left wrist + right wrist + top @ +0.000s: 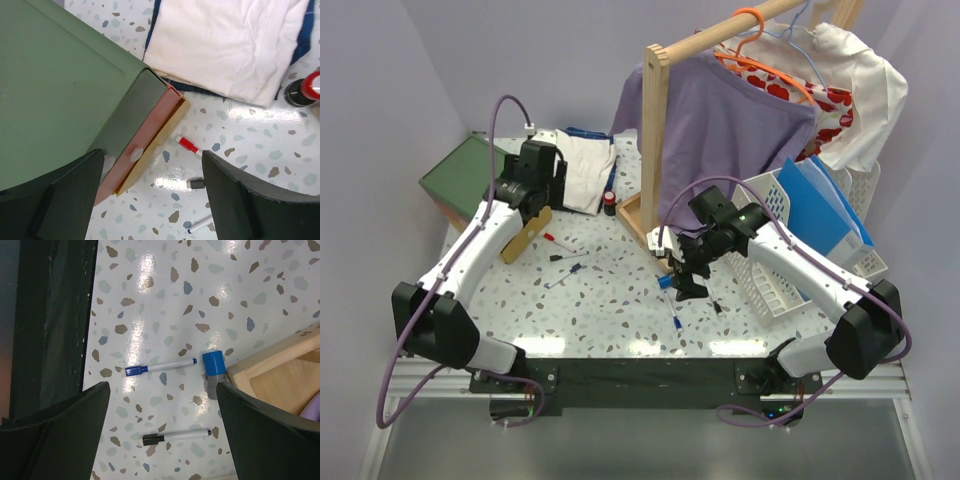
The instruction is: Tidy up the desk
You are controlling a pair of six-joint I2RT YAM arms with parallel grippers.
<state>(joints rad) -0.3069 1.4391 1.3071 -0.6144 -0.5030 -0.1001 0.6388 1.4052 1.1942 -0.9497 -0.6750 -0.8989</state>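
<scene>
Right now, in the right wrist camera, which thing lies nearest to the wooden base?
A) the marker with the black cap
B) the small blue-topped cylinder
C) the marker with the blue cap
B: the blue-topped cylinder lies right at the corner of the wooden base, while the blue-capped marker and the black-capped marker lie farther off on the desk.

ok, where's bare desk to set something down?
Bare speckled white desktop along the black front rail, between the left arm and the small blue-capped marker. Crowded: loose markers mid-desk, folded white cloth behind, white plastic basket right, wooden rack base by the right gripper.
</scene>
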